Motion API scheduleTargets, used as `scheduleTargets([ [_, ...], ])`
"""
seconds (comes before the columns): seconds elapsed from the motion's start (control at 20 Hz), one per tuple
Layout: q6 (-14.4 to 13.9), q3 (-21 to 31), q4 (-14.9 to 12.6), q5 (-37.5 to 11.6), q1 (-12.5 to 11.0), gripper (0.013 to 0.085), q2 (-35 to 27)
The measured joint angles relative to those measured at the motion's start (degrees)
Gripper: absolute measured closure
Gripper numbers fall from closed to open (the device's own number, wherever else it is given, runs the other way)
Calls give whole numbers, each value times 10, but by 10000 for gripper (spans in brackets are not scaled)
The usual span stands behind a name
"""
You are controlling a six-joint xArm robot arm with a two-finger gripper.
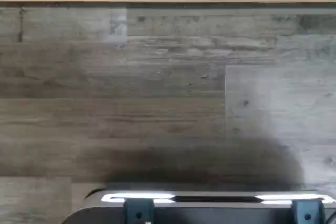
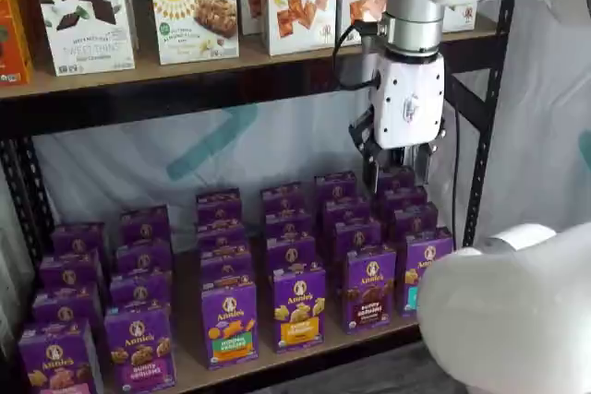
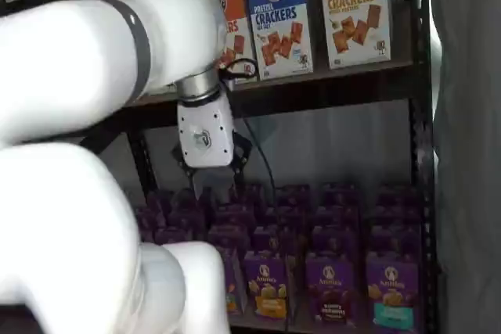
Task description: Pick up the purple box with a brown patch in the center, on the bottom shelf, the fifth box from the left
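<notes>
We are at the approach: jaws spread and empty above the purple box [image 2: 369,288], needing descent to straddle it.

purple box [image 2: 369,288]: purple, brown ctr patch | bottom shelf [image 2: 305,346]: brown wood | pincer [image 2: 401,165]: white body, blk fingers

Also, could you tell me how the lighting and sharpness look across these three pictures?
Wrist view: soft overall, a broad shadow on the floor, glare on the dark curved plate's edge. In a shelf view the purple box is readable and evenly lit; the tool looks crisp. In a shelf view the blurred arm blocks much, and the bottom shelf is dim.
</notes>
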State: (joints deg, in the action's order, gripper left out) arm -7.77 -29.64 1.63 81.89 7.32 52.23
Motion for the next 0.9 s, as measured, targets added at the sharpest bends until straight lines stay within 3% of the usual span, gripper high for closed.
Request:
scheduleTargets([
  [0.1,16,-6,25,11,-14,130,-8],
  [0.25,22,-5,33,11,-18,130,-9],
  [0.9,15,28,15,-44,-11,130,-31],
])
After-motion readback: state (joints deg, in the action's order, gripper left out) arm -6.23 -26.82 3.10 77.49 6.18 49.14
